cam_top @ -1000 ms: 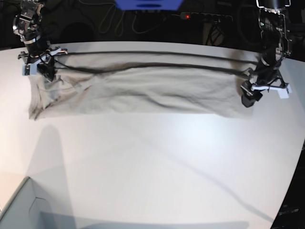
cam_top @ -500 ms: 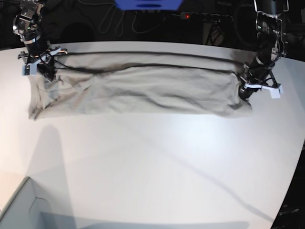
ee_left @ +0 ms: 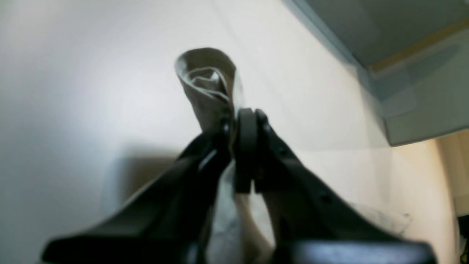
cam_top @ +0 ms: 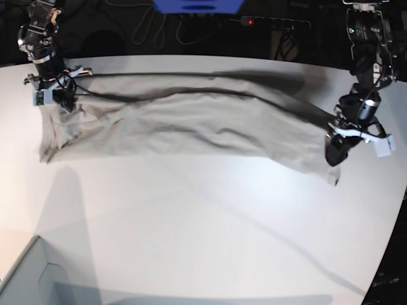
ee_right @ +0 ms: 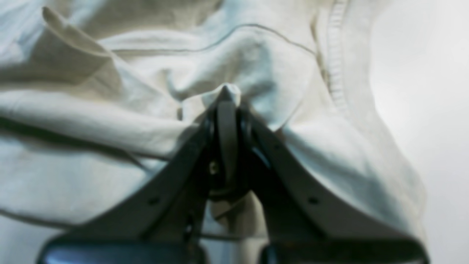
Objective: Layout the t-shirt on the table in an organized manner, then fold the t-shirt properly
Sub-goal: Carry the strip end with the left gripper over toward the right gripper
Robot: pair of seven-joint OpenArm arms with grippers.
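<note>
Jaws of both grippers are together, each clamped on cloth. The left gripper (ee_left: 234,146) pinches a rolled corner of the t-shirt (cam_top: 191,124) at the garment's right end in the base view; the right gripper (ee_right: 227,106) nips a raised pucker of fabric near a ribbed hem at the opposite end.

I find the t-shirt stretched lengthwise across the far half of the bench (cam_top: 203,222), a long narrow band with creases running along it. Its left-arm end is drawn toward the near side, so the band sits skewed, not square. One corner droops below the left gripper.

My judgement on progress: layout is over. The cloth is extended but bunched, wrinkled and out of line; sleeves and neckline are not spread flat. Folding is under way.

Pose: the left arm reaches down steeply at the bench's side edge, wrist tilted. The right arm stands near the far corner, gripper low on the cloth. A pale box corner (cam_top: 25,279) sits at the near edge, well apart from the garment.
</note>
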